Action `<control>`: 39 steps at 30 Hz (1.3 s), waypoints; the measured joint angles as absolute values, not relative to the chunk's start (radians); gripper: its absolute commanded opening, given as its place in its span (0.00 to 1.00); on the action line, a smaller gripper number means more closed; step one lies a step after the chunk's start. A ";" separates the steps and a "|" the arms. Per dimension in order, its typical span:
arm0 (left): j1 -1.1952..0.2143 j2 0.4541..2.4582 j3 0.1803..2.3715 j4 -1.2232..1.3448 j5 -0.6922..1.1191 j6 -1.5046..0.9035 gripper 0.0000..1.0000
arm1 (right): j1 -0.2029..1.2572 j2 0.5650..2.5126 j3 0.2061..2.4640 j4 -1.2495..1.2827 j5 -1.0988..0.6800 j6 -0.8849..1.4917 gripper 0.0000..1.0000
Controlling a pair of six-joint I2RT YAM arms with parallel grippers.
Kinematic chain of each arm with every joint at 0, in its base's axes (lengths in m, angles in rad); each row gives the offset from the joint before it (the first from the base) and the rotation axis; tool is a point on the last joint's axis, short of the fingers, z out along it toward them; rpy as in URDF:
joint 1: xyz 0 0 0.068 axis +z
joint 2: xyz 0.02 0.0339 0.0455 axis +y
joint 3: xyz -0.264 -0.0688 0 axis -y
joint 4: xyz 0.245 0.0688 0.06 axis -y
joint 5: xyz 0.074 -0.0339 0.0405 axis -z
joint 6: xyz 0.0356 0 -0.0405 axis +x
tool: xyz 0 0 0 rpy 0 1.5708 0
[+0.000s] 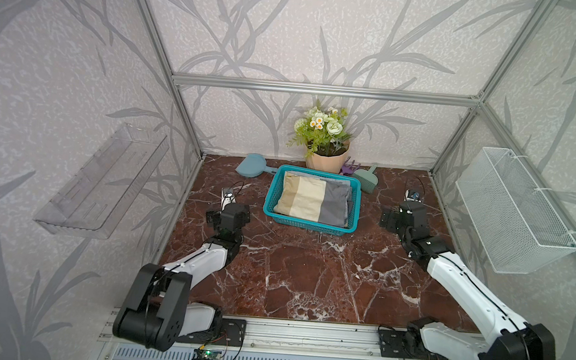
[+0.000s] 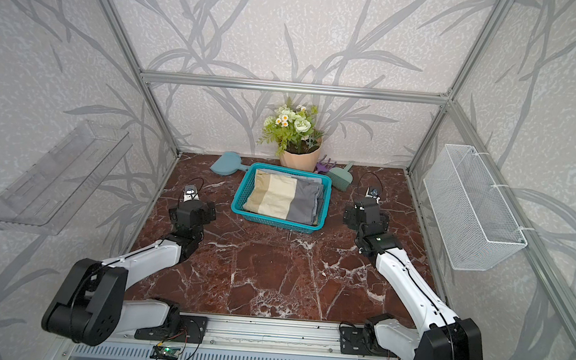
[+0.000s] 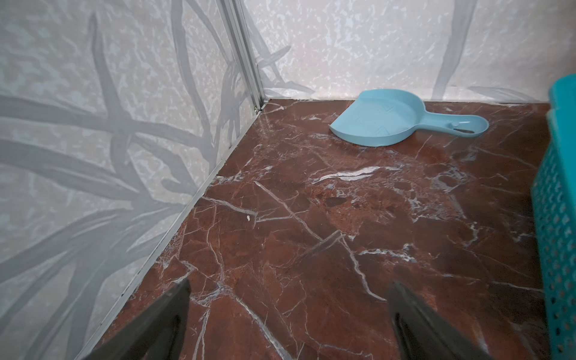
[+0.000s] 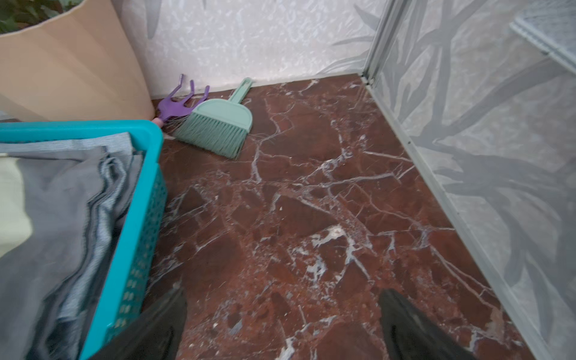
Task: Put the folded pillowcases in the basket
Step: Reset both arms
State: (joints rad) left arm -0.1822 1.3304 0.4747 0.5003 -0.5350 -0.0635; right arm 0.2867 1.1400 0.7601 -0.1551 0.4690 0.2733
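Observation:
The teal basket point(image 1: 306, 224) stands on the marble table toward the back middle in both top views. A folded pillowcase point(image 1: 313, 198) with tan, cream and grey bands lies flat inside it, touched by no gripper. In the right wrist view the grey folds of the pillowcase point(image 4: 56, 202) sit inside the basket wall point(image 4: 140, 218). My left gripper point(image 3: 291, 282) hovers open over bare marble left of the basket point(image 3: 558, 218). My right gripper point(image 4: 283, 290) is open too, empty, just right of the basket.
A potted flower point(image 1: 327, 159) stands behind the basket, flanked by a blue dustpan point(image 1: 252, 165), a green brush point(image 1: 366, 176) and a purple rake point(image 4: 174, 106). A clear tray point(image 1: 103, 180) hangs on the left wall and a white wire basket point(image 1: 512, 209) on the right wall.

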 measured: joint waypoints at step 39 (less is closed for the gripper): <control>-0.070 1.542 0.213 1.280 -0.342 -0.029 1.00 | 0.107 1.612 0.292 1.120 0.351 0.002 0.99</control>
